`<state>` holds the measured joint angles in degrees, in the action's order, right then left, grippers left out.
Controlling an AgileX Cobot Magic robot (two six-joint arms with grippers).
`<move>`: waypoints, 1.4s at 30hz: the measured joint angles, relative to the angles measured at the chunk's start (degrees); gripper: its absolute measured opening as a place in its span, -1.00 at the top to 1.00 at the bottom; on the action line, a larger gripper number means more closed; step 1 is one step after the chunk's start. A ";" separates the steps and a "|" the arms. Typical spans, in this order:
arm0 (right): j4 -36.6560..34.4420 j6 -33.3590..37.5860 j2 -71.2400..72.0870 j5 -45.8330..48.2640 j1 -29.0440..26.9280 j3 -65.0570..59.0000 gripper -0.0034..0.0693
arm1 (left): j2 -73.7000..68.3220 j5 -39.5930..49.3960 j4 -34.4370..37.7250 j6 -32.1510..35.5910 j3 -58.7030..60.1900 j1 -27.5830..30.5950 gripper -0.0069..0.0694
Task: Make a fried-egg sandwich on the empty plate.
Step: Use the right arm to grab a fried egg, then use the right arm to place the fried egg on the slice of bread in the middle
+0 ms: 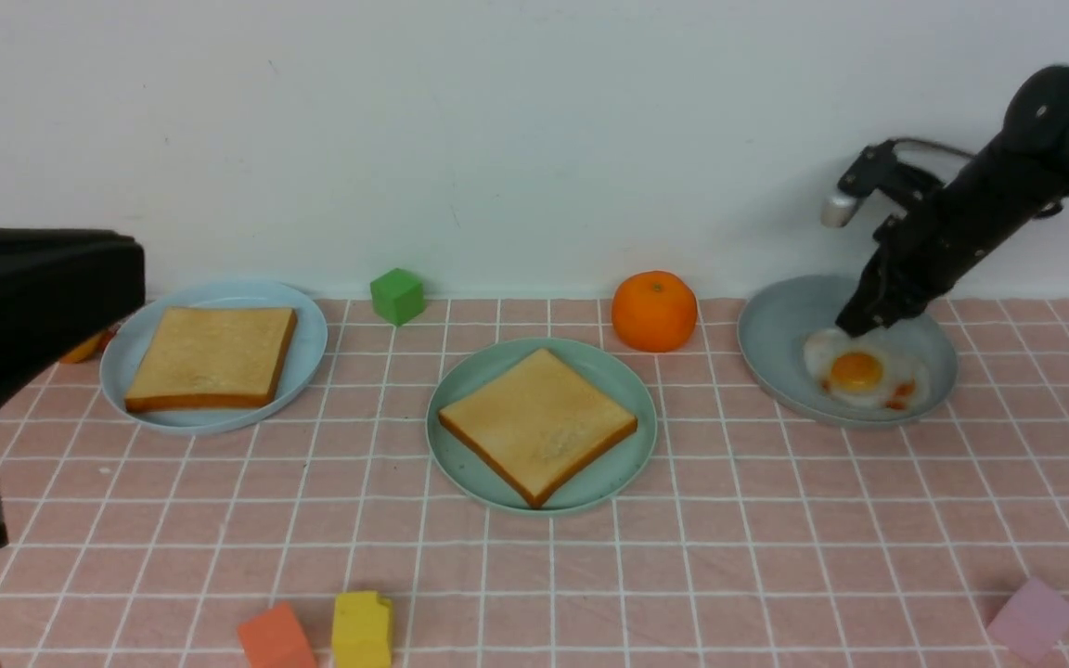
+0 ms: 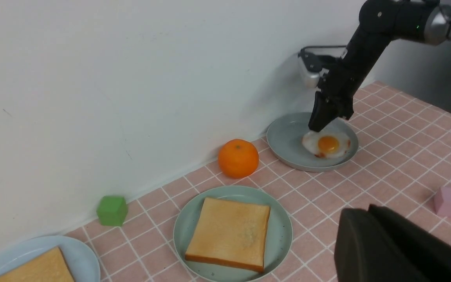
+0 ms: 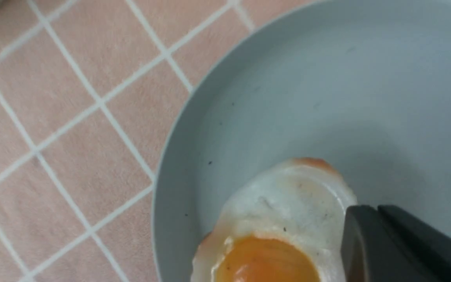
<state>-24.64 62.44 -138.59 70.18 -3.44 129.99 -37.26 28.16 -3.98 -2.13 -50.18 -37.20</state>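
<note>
The pink tiled tabletop (image 1: pixel 776 520) carried the mint-green plate (image 1: pixel 627 464) at frame centre, bearing one toast slice (image 1: pixel 539 422). At right, in the grey dish (image 1: pixel 776 334), the fried egg (image 1: pixel 864 371) lay just below the right end effector (image 1: pixel 855 325), which was clamped on the white's upper edge. The left end effector (image 2: pixel 356 221) had its fingers pressed together.

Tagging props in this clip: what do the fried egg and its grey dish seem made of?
The fried egg looks like moulded soft plastic or rubber: glossy yolk, painted-looking brown rim. The grey dish looks like matte plastic or fibre composite: dull sheen, tiny dark flecks; ceramic can't be excluded.
</note>
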 joint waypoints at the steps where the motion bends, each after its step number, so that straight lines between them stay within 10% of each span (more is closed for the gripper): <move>1: -0.07 -0.52 0.62 0.02 0.00 0.00 0.83 | 0.00 0.00 0.00 0.00 0.00 0.00 0.75; 14: -2.68 -9.46 7.83 0.51 0.78 -0.07 0.84 | 0.00 3.46 -0.92 0.00 0.00 0.00 0.74; 29: -5.23 -24.98 8.07 1.05 24.96 -0.07 0.84 | 0.00 7.83 -4.57 0.00 0.00 0.00 0.72; 42: 0.15 -28.05 0.71 -4.67 29.00 -0.12 0.84 | 0.00 8.13 -4.57 0.00 0.00 0.00 0.72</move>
<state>-24.49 34.40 -137.87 65.51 25.56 129.87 -37.26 36.29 -8.55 -2.13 -50.18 -37.20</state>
